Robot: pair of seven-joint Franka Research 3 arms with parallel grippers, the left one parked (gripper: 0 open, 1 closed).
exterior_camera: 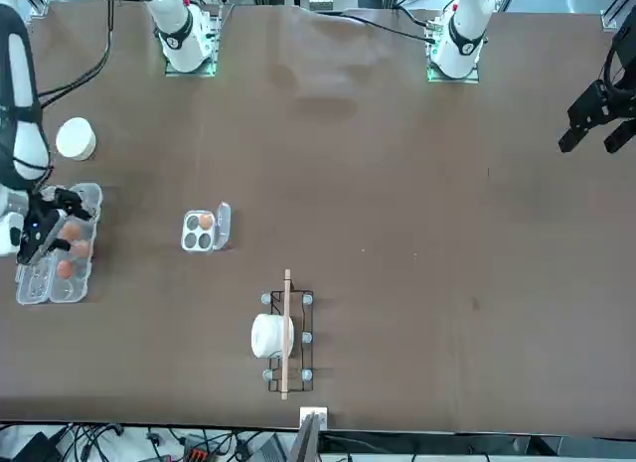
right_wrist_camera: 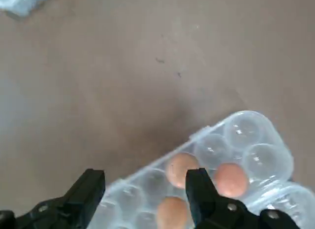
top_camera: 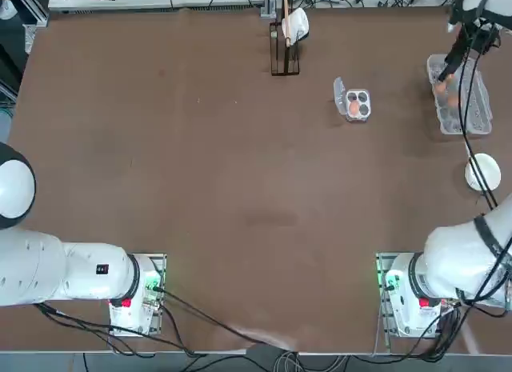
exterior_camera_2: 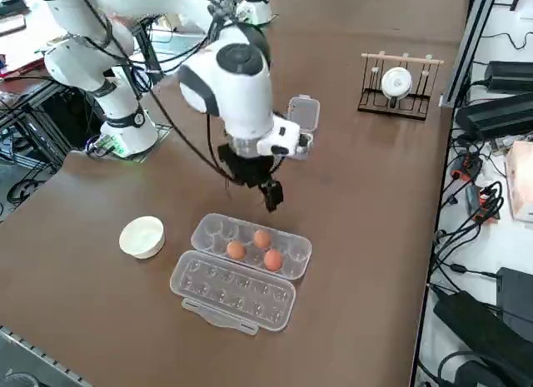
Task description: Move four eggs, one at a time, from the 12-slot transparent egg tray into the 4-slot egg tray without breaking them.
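Three orange-brown eggs [exterior_camera_2: 261, 238] sit in the 12-slot transparent egg tray [exterior_camera_2: 250, 240] at the right edge of the table [top_camera: 240, 196]; a fourth egg [top_camera: 354, 107] already lies in a cup of the 4-slot egg tray [top_camera: 358, 105], well apart toward the table's middle. The right tool [right_wrist_camera: 145, 187] hovers above the long carton's near row with its fingers spread wide and empty, one egg [right_wrist_camera: 180, 169] showing between them in the wrist view.

Each egg is probably light, with a smooth, rigid but brittle shell that will likely slip under hard pads and crack if squeezed. A sensible hold seems to be across the egg's widest middle, the fingers coming straight down on either side with only gentle closing force.

The carton is thin, glossy clear plastic with rounded cups and its hinged lid lying open flat beside it; it looks flimsy and may lift or shift as an egg comes out. The small tray is the same whitish-clear moulded plastic. The table surface is matte brown.
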